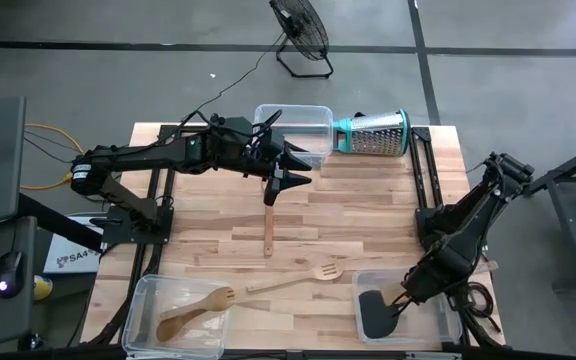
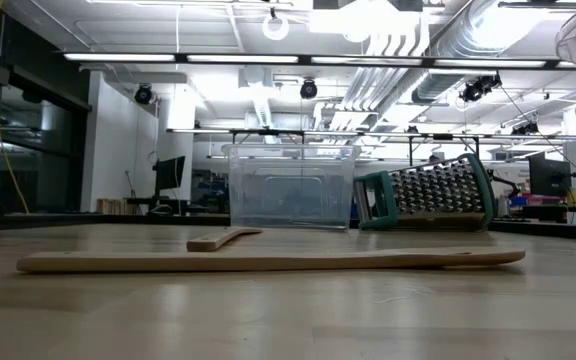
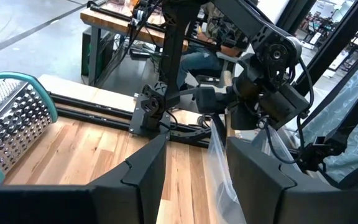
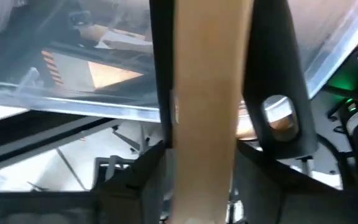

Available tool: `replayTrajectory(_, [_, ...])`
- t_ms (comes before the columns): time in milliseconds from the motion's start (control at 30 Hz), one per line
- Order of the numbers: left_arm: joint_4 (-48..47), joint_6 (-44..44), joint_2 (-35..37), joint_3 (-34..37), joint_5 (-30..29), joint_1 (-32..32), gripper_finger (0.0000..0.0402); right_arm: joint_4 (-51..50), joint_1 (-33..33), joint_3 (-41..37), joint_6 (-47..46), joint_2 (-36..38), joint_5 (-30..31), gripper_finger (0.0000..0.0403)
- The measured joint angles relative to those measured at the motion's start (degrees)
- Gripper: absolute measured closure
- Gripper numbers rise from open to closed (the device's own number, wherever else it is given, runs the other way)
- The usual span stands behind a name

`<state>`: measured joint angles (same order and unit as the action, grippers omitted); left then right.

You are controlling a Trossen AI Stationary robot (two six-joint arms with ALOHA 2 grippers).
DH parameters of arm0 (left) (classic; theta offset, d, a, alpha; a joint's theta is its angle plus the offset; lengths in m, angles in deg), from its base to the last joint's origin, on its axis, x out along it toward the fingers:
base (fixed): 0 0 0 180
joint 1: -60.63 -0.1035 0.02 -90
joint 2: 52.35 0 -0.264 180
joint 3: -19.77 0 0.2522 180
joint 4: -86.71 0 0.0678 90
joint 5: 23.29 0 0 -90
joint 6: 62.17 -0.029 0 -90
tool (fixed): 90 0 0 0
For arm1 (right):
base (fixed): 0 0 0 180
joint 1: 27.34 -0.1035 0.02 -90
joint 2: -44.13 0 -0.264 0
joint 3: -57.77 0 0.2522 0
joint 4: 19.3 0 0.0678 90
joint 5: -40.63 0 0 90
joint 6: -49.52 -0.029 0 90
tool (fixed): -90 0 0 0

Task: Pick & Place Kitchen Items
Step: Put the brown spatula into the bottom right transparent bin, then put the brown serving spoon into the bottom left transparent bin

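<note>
Counter (image 1: 368,215) work from my seat: my right gripper (image 1: 400,297) sits over the near-right clear bin (image 1: 438,320), a black spatula (image 1: 376,312) with a pale wooden handle lying in the bin under it. In the right wrist view the pale handle (image 4: 205,112) runs straight between the two dark fingers (image 4: 277,93); they flank it closely, but I cannot tell whether they pinch it or have let go.

My left gripper (image 1: 290,180) hovers beside the far clear bin (image 1: 308,125), its fingers (image 3: 135,177) spread with nothing between them. Just below it a wooden spatula (image 1: 268,222) lies on the counter, pointing near. A slotted wooden fork (image 1: 303,277) lies on the counter between the two near bins. Two wooden spoons (image 1: 196,308) rest inside the near-left bin (image 1: 148,300). A steel cone grater (image 1: 373,133) lies on its side right of the far bin.
</note>
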<state>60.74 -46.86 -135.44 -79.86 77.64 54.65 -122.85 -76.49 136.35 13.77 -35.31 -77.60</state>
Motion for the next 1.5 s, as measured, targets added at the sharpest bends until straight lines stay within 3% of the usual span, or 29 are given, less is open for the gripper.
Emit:
replayTrajectory(200, [0.0, 0.0, 0.0, 0.0, 0.0, 0.0, 0.0234, 0.0, 0.0, 0.0, -2.9, 0.0, -1.5, 0.0202])
replayTrajectory(567, [0.0, 0.0, 0.0, 0.0, 0.0, 0.0, 0.0234, -0.2, 0.0, -0.1, -8.0, 0.0, -1.9, 0.0197])
replayTrajectory(833, [-0.1, 0.0, 0.0, 0.0, 0.0, 0.0, 0.0234, -0.2, 0.0, -0.1, -10.1, 0.4, -7.1, 0.0197])
replayTrajectory(1333, [-1.5, 0.0, 0.0, 0.0, 0.0, 0.0, 0.0234, -0.2, 0.0, 2.4, -22.2, 12.2, -7.6, 0.0196])
replayTrajectory(1500, [-2.9, 0.0, 0.0, 0.0, 0.0, 0.0, 0.0234, -0.2, 0.0, 2.4, -26.8, 17.4, -4.3, 0.0196])
